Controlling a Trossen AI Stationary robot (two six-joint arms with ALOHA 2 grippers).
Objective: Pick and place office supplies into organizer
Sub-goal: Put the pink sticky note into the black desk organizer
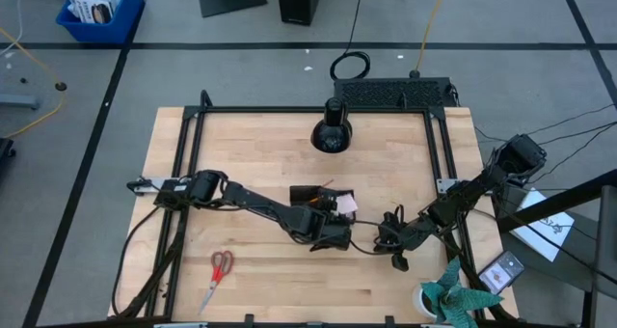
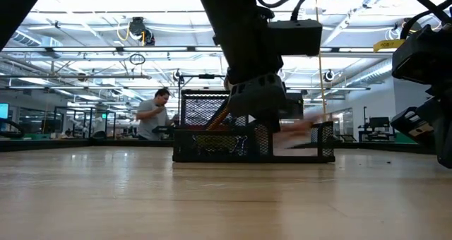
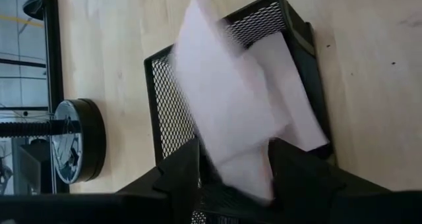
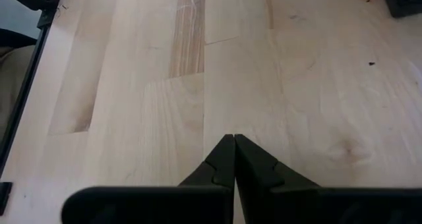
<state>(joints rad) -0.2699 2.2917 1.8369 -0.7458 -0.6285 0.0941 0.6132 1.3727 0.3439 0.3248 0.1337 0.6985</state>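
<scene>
Across the wooden table (image 1: 241, 154), the left gripper (image 3: 232, 159) has released pink sticky notes (image 3: 224, 105) over the black organizer (image 3: 161, 85), while the right gripper (image 4: 233, 145), closed and empty, waits away from the scissors (image 1: 218, 275).

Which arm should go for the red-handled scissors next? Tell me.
Probably left. The scissors lie on the left side of the table. The left gripper has released a pink sticky-note pad over the organizer. The right gripper, shut and empty, sits farther away.

overhead, table-level, two wrist views, organizer (image 1: 323, 205) shared
</scene>
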